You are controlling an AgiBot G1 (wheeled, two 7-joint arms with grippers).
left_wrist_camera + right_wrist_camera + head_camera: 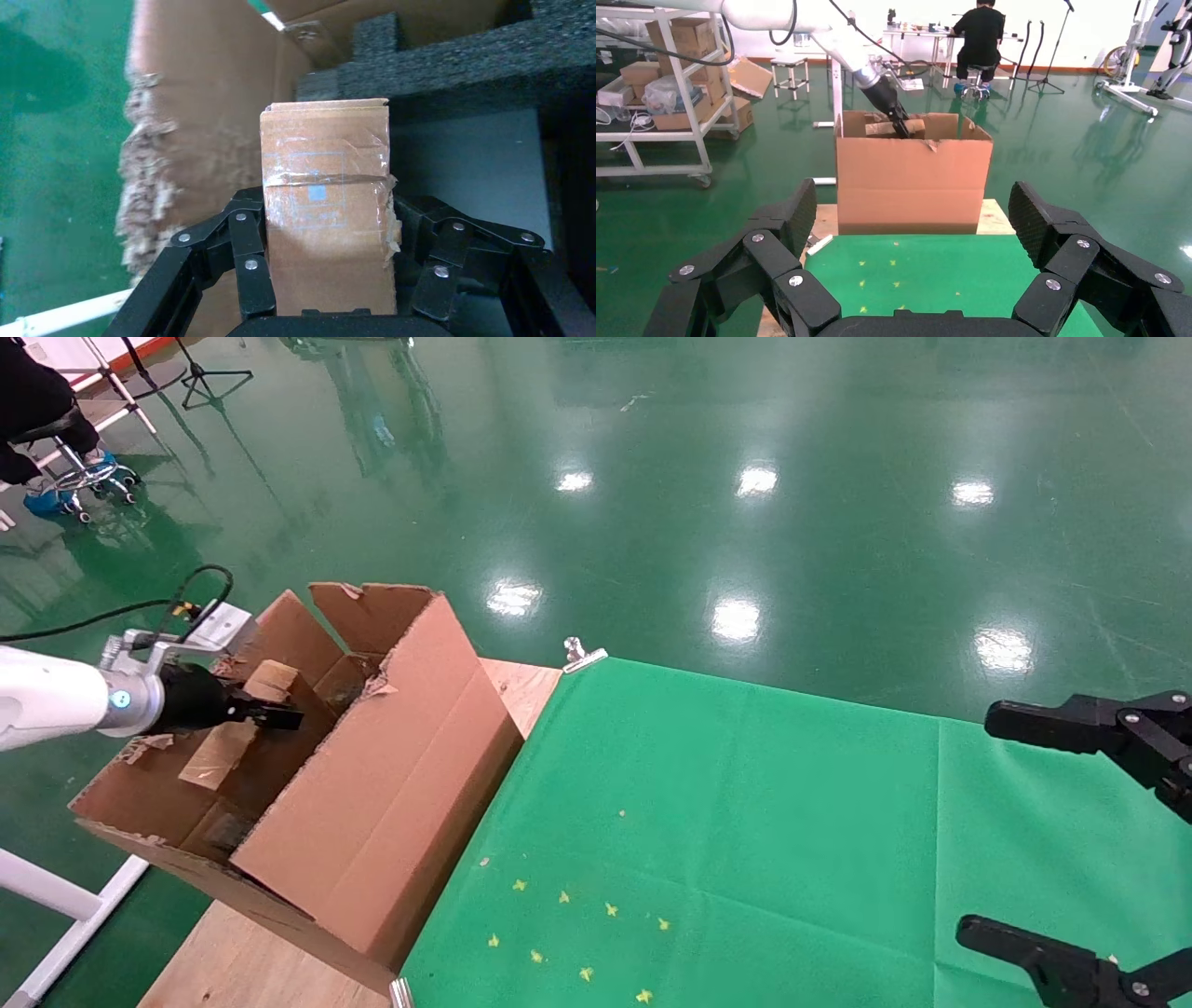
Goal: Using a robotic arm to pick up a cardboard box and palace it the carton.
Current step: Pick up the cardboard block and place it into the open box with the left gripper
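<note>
Reaching over the carton [372, 784], the left gripper [270, 714] is seen clamped on the box [237, 733], which is held inside the carton's open top above dark foam [492, 63]. The box's lower end is hidden behind the gripper body. The right gripper [912, 225], spread wide, is partly cut off above the green cloth [745, 840].

White left robotic arm [47, 696] reaching in from the left edge, silver wrist with blue light ring, its black pincer [270, 714] clamped on something, right pincer [1052, 831] at the right edge, near side, fingers [793, 217] spread wide apart, holding nothing
</note>
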